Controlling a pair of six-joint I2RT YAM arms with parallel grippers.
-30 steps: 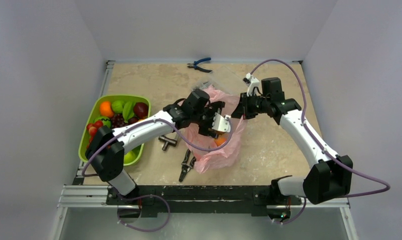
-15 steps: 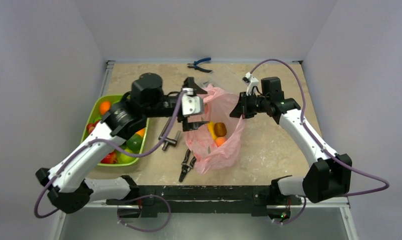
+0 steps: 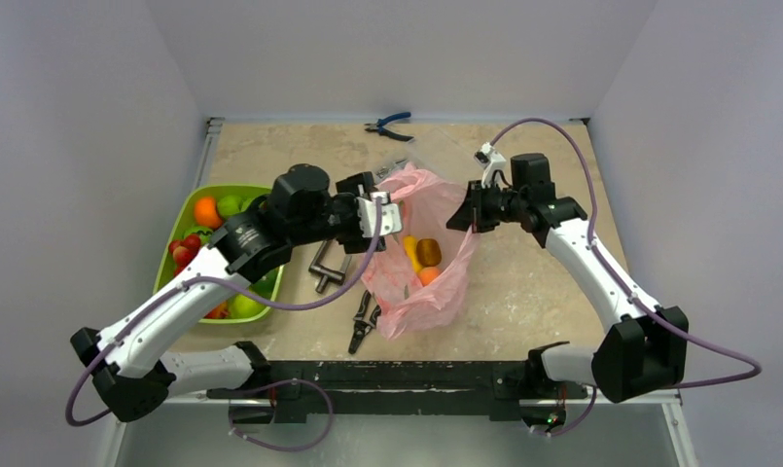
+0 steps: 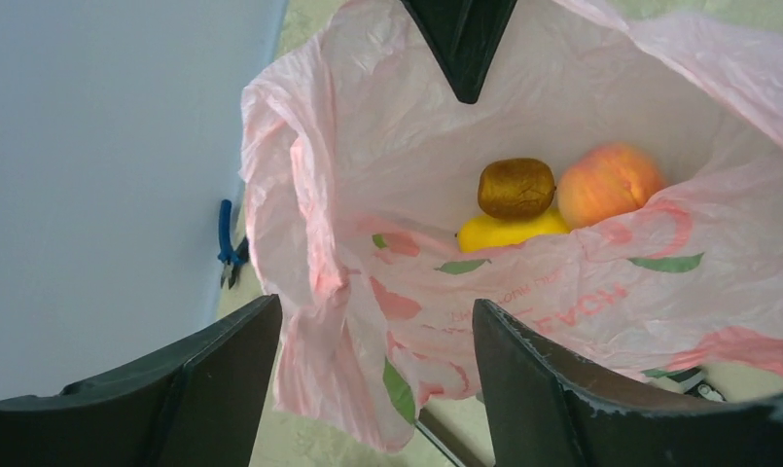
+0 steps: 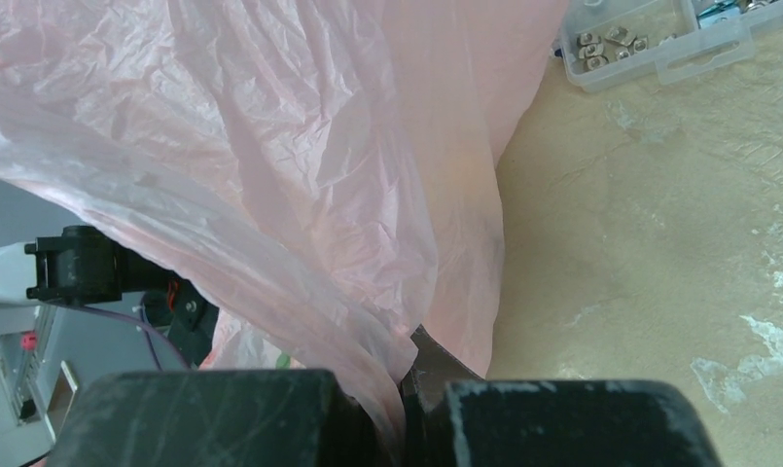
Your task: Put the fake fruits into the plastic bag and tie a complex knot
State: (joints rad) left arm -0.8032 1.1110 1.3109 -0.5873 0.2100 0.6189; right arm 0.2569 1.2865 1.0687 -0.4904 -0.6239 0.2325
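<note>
At the far left of the bench (image 3: pixel 523 292) we see a green tray (image 3: pixel 222 190) with fruits (image 3: pixel 206 211) in it: orange, green and red ones. The left arm (image 3: pixel 173 306) crosses over the tray's right side and reaches toward the middle. The left jaws stand open at the left edge of the bag's mouth. In the left wrist view their two dark fingers (image 4: pixel 222 360) are well apart, with the near rim of the bag hanging loose between them. We cannot tell whether either finger touches the film.

Under that arm a dark T-shaped tool (image 3: pixel 324 268) lies on the bench, and black pliers (image 3: pixel 363 321) lie nearer the front edge, just beside the bag.

The pink plastic bag (image 3: pixel 416 297) sits mid-bench with its mouth held open. Inside, a brown kiwi (image 4: pixel 516 187) rests on a yellow fruit (image 4: pixel 509 232), with a peach (image 4: pixel 609 183) touching them at the front.

Behind the bag are a clear parts box (image 3: pixel 431 151) and, at the far edge, blue-handled pliers (image 3: pixel 387 125).

On the right, the right arm (image 3: pixel 591 263) reaches in. The right jaws are closed on the bag's right rim, and the pink film is pinched between them and lifted.
</note>
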